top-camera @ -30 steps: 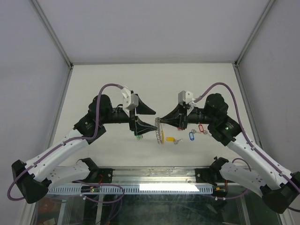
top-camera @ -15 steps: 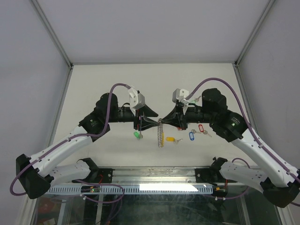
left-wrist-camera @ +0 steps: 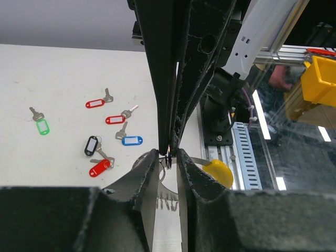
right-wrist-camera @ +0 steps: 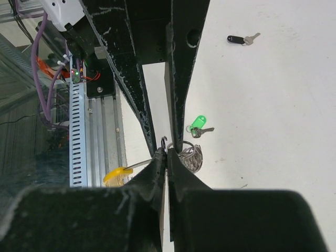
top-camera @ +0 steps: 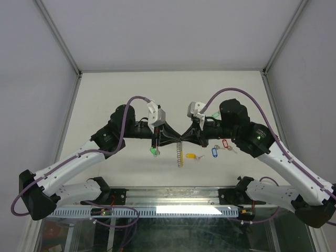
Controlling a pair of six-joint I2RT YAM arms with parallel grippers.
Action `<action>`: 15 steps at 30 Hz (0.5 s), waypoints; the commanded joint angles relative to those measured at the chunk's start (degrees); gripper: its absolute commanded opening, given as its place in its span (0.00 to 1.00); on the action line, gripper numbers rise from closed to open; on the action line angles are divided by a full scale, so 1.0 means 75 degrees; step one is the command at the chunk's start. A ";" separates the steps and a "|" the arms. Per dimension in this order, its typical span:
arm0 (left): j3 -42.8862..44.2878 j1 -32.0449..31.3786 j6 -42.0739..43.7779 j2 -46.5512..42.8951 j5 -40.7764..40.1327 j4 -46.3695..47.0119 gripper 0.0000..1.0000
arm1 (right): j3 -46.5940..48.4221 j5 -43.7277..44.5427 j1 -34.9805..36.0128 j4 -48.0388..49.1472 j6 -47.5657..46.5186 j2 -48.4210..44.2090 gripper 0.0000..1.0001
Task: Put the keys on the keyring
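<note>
Both arms were brought inward over the table (top-camera: 105, 94), tips now met at centre. Right gripper (top-camera: 185, 138) is clamped fully on the keyring (top-camera: 179, 153) top end. Left gripper (top-camera: 175, 138) is narrowed to a slit around the same wire end; clamping cannot be told. Keys (top-camera: 214, 151) are scattered on the table, tag writing too small to be read.

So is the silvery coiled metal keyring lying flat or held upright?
Upright: from above the keyring shows edge-on, its top gripped by the shut right gripper. Whether its bottom touches the table, cannot tell.
</note>
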 commanded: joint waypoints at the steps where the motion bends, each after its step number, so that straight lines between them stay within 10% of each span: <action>1: 0.0404 -0.0142 0.0273 0.0150 0.0138 0.0065 0.16 | 0.0458 -0.0040 0.0127 0.0254 -0.0012 -0.0068 0.00; 5: 0.0463 -0.0182 0.0334 0.0212 0.0138 -0.0017 0.00 | 0.0413 -0.0071 0.0156 0.0315 0.0004 -0.0087 0.00; 15: 0.0438 -0.0201 0.0387 0.0105 0.0349 -0.0044 0.00 | 0.0286 -0.0086 0.0181 0.0441 0.0009 -0.0201 0.00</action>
